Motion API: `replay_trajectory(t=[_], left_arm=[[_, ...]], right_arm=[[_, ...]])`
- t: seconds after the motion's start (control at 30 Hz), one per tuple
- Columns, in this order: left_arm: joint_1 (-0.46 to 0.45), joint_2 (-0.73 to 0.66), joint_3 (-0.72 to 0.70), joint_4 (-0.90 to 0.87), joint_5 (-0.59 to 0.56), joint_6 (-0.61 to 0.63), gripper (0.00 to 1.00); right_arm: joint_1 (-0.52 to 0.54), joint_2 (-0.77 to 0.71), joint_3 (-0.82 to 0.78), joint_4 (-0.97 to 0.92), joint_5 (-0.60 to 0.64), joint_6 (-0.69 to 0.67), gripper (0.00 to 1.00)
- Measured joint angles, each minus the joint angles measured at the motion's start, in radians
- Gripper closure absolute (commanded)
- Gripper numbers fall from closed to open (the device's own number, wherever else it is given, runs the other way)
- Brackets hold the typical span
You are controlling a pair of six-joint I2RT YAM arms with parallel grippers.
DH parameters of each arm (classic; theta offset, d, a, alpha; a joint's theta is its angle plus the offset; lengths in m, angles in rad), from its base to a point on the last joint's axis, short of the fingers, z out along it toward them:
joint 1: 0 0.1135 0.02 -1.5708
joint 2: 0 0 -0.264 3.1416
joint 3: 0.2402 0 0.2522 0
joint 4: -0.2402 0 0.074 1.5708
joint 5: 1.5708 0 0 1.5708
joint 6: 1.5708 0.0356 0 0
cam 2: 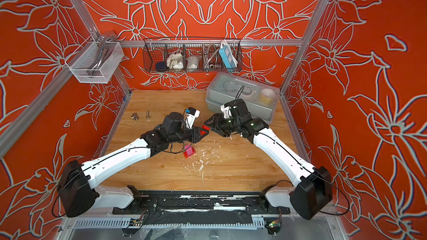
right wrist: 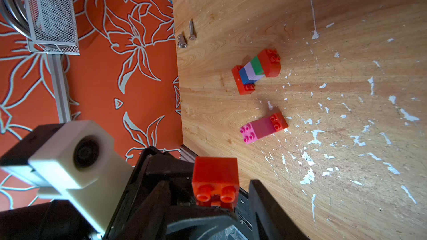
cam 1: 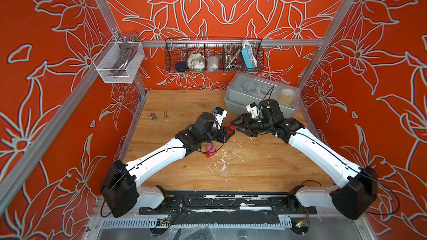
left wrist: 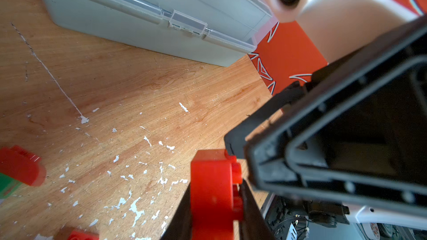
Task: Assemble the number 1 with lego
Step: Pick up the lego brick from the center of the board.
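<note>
- You are clenching a glossy red studded plastic brick (right wrist: 215, 176) in your left gripper (cam 1: 227, 133), above the scuffed wooden table (right wrist: 346, 192)
- Your right gripper (cam 1: 234, 126) is standing partly open, its black fingers (right wrist: 265, 204) flanking that brick
- A pink-and-red brick stack (right wrist: 263, 126) is lying on the wood

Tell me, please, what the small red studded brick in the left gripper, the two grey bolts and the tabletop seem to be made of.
Small red studded brick: plastic, glossy, moulded studs. Two grey bolts: probably steel, dull metallic sheen. Tabletop: looks like wood, visible grain, matte; possibly laminate.
</note>
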Motion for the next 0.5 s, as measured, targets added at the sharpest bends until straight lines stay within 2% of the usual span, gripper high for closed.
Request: replay_trajectory(t=[0.27,0.43,0.5], left_arm=[[0.0,0.015,0.004,0.003,0.01,0.0,0.92],[0.0,0.023,0.019,0.005,0.013,0.0,0.92],[0.0,0.026,0.021,0.005,0.013,0.0,0.91]], right_arm=[[0.005,0.029,0.0,0.01,-0.002,0.013,0.55],[0.01,0.046,0.0,0.01,-0.005,0.015,0.57],[0.014,0.048,0.0,0.01,-0.005,0.015,0.62]])
